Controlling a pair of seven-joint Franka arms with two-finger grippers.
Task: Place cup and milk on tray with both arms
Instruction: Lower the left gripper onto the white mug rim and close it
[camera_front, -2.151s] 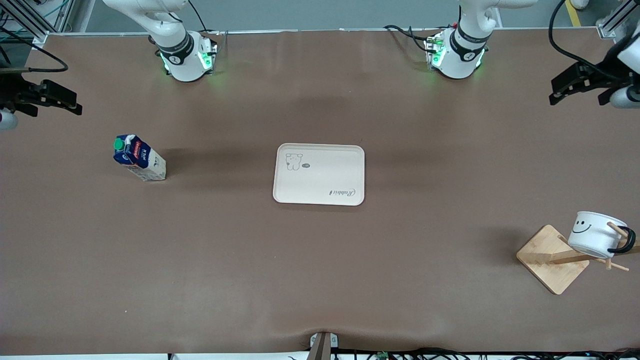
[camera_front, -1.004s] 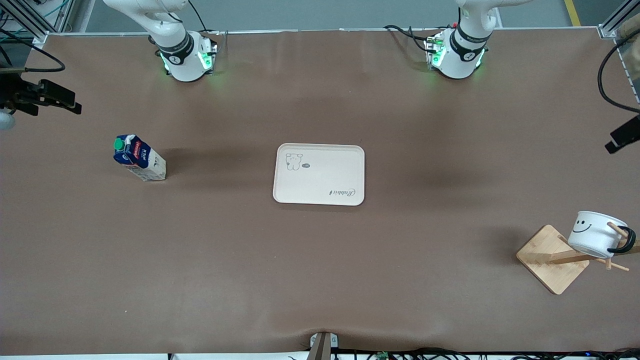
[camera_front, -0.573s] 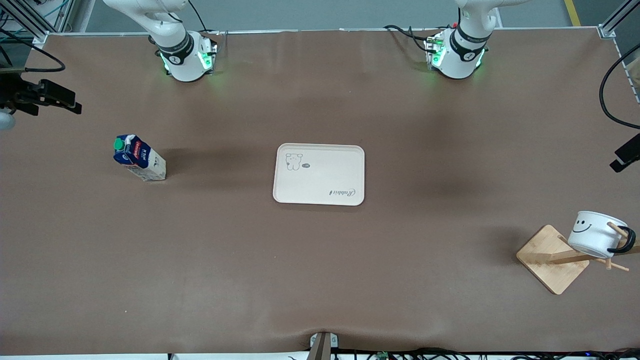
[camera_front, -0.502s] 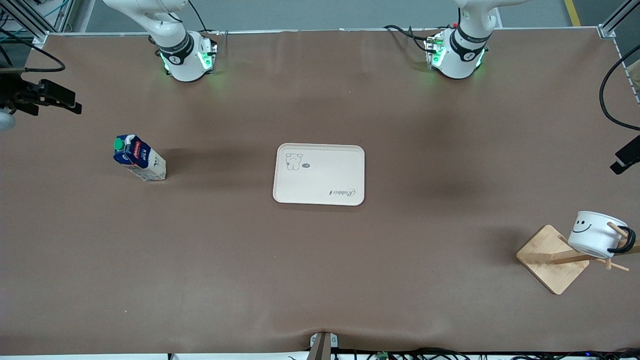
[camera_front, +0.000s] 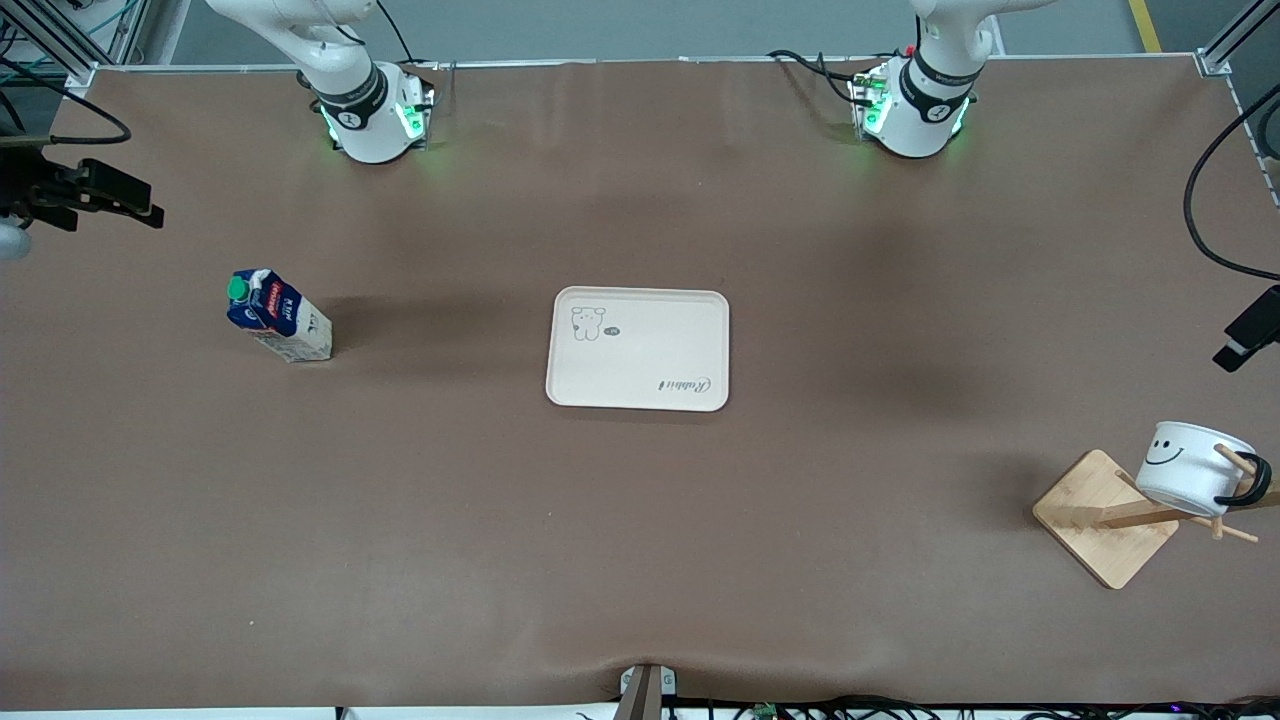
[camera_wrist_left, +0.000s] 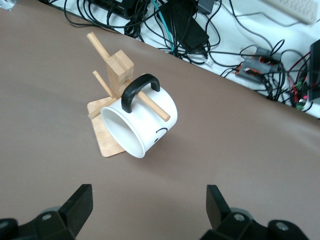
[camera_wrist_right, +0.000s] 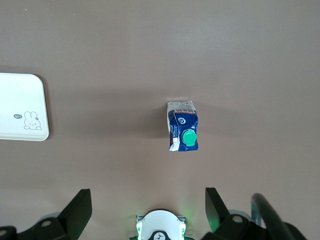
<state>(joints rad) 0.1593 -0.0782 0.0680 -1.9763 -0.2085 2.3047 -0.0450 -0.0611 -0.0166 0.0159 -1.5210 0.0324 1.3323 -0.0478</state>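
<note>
The cup (camera_front: 1190, 468) is white with a black smiley and hangs tilted by its black handle on a peg of a wooden stand (camera_front: 1105, 518) near the left arm's end of the table. In the left wrist view the cup (camera_wrist_left: 145, 120) lies ahead of my left gripper (camera_wrist_left: 149, 200), which is open and empty. The same left gripper (camera_front: 1240, 345) shows at the table's edge. The milk (camera_front: 278, 316) stands upright toward the right arm's end. My right gripper (camera_front: 110, 205) hangs open high over that end, and its wrist view shows the milk (camera_wrist_right: 183, 132) below the right gripper (camera_wrist_right: 148, 200). The cream tray (camera_front: 638, 348) lies mid-table.
The stand's square wooden base (camera_wrist_left: 107, 137) rests on the brown table, with pegs sticking out of its post (camera_wrist_left: 120, 70). Cables and electronics (camera_wrist_left: 190, 30) lie past the table edge. The right arm's base (camera_wrist_right: 161, 227) glows green. Brown table stretches between the tray and each object.
My left gripper has slid along the table's edge toward the cup's end. The right arm, milk, cup and tray have not moved.
</note>
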